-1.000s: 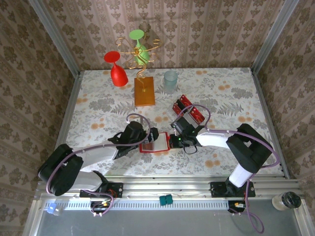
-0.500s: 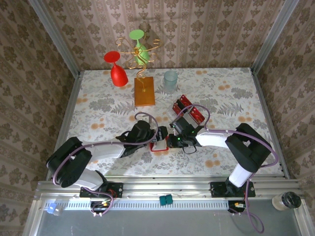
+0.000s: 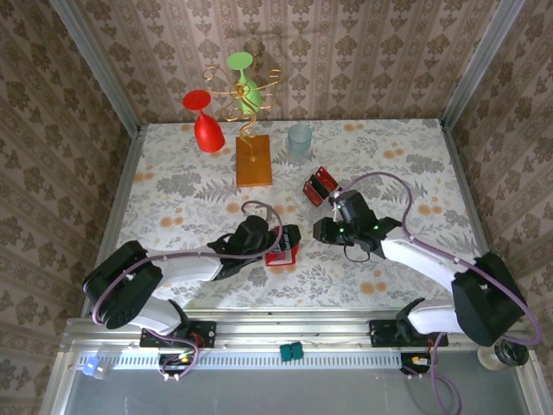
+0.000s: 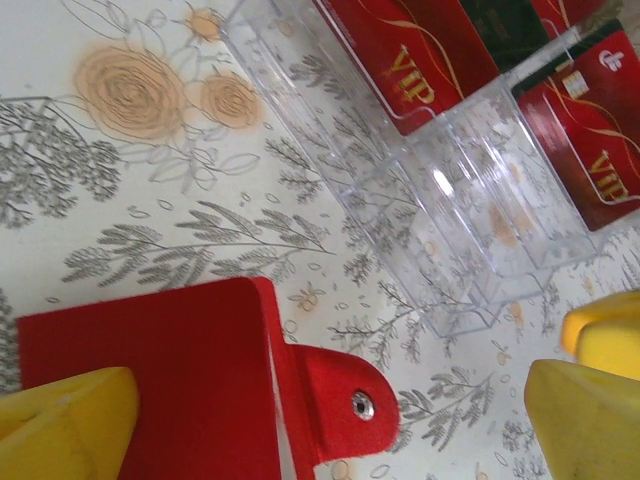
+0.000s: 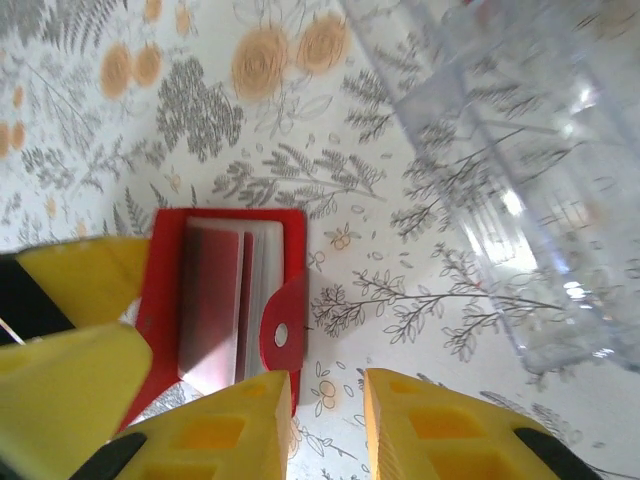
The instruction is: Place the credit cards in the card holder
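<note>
The red card holder (image 3: 280, 254) lies on the flowered table, part folded, with pale pockets (image 5: 225, 300) and a snap tab (image 4: 345, 400) showing. My left gripper (image 3: 289, 244) is open wide over it, one yellow finger (image 4: 65, 425) lying over the holder's cover and the other well off to its side. My right gripper (image 3: 320, 230) hangs just right of the holder, its jaws a little apart with only table between them (image 5: 328, 400). The red credit cards (image 3: 321, 184), printed VIP (image 4: 410, 55), stand in a clear tray (image 4: 470, 230) beyond the holder.
An orange wooden block (image 3: 253, 161) with a wire stand, a red glass (image 3: 206, 125), a green glass (image 3: 244, 73) and a clear cup (image 3: 299, 140) sit at the back. Patterned walls close in the table on three sides.
My right gripper has drawn back to the right, away from the card holder, and its jaws have parted a little. My left gripper moved right onto the holder, which now looks narrower and folded.
</note>
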You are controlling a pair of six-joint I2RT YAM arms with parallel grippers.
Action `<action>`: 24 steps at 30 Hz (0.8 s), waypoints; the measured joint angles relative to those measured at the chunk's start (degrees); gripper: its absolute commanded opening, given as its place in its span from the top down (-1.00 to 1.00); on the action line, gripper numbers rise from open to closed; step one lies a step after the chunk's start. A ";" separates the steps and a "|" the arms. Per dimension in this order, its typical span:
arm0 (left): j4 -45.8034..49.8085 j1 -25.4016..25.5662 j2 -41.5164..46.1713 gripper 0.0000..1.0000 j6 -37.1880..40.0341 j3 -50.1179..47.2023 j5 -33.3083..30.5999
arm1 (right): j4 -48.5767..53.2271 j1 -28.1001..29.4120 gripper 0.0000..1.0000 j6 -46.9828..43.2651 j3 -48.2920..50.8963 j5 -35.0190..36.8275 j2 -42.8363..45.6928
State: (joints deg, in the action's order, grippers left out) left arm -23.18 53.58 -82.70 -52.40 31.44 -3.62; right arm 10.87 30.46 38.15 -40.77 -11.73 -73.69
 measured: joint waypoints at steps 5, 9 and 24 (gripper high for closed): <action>-2.32 2.16 -1.81 -1.00 -1.07 0.24 -0.92 | 3.58 -3.76 0.44 -0.02 0.11 0.96 4.13; -4.50 3.63 -5.20 -1.00 -1.95 0.35 -1.99 | 4.96 -5.79 0.43 -0.04 1.20 0.98 5.81; -5.92 4.39 -4.50 -1.00 -1.99 0.35 -3.61 | 7.82 -6.47 0.44 -1.75 1.09 -1.99 6.01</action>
State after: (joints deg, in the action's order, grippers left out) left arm -29.10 57.98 -87.20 -54.39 31.79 -7.22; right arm 18.70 23.99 36.40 -39.68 -13.72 -67.68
